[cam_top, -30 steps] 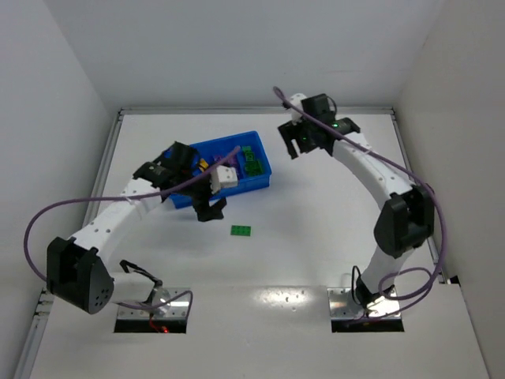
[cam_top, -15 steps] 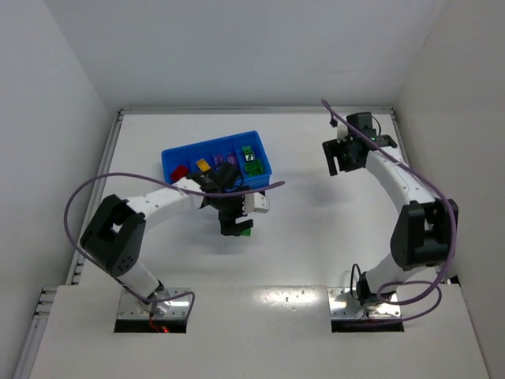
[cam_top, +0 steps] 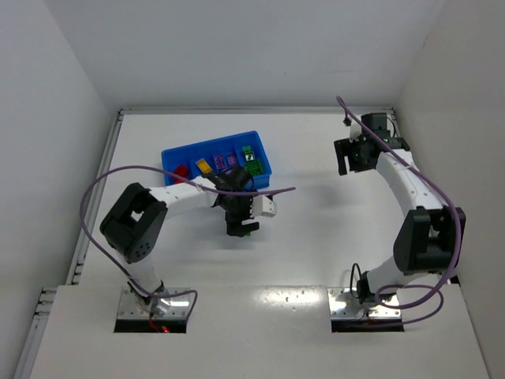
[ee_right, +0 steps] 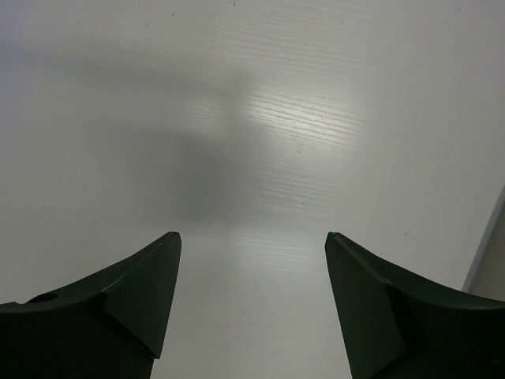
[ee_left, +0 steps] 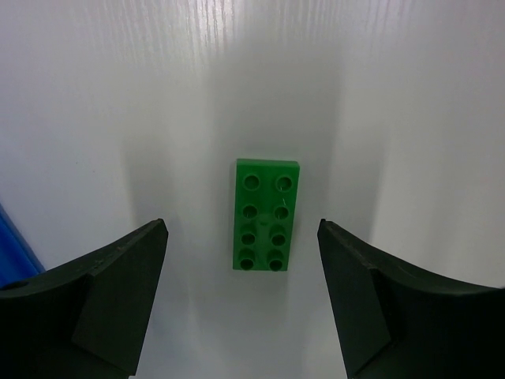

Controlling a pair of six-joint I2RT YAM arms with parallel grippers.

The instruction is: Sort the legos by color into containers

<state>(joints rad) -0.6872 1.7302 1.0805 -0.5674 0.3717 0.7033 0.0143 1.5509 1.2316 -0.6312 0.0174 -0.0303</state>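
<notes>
A flat green lego (ee_left: 266, 215) with eight studs lies on the white table, just ahead of and between my left gripper's (ee_left: 241, 225) open, untouching jaws. In the top view the left gripper (cam_top: 239, 223) hangs over that lego (cam_top: 248, 230), in front of the blue tray (cam_top: 264, 167). The tray's compartments hold a red lego (cam_top: 180, 170), a yellow one (cam_top: 203, 166), purple ones (cam_top: 226, 161) and green ones (cam_top: 251, 159). My right gripper (cam_top: 353, 159) is open and empty over bare table at the far right; it also shows in the right wrist view (ee_right: 252, 234).
White walls close the table at the back and sides. A corner of the blue tray (ee_left: 11, 251) shows at the left edge of the left wrist view. A table edge strip (ee_right: 491, 237) runs at the right of the right wrist view.
My left gripper has swung from the tray's front edge to over the green lego on the table. My right gripper has moved right, away from the tray.
</notes>
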